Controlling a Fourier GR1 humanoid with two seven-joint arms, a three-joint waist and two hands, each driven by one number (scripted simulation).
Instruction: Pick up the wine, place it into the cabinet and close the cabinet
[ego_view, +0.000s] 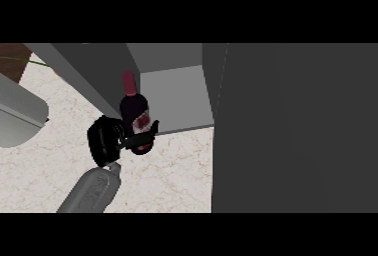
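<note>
— Where is the wine (135, 111)?

— In the left hand (109, 138), fingers curled round its lower body, near the label. The dark bottle with its red neck points up and away, toward the cabinet (177, 95), tilted a little to the left.

— Is it inside yet?

— Hard to say from this steep angle. Its neck lies over the cabinet's opening, between the grey left wall and the pale shelf, while its base sits at the shelf's front edge — I cannot tell whether it touches the shelf.

— And the door (295, 130)?

— A broad dark panel fills the right side of the view; it looks like the door, swung open.

— The surface (162, 175)?

— Pale marble shows below the hand and to the left. A grey rounded object (18, 117) sits at the left edge, well apart from the bottle.

— The forearm (90, 191)?

— Grey, rising from the lower edge to the hand.
</note>
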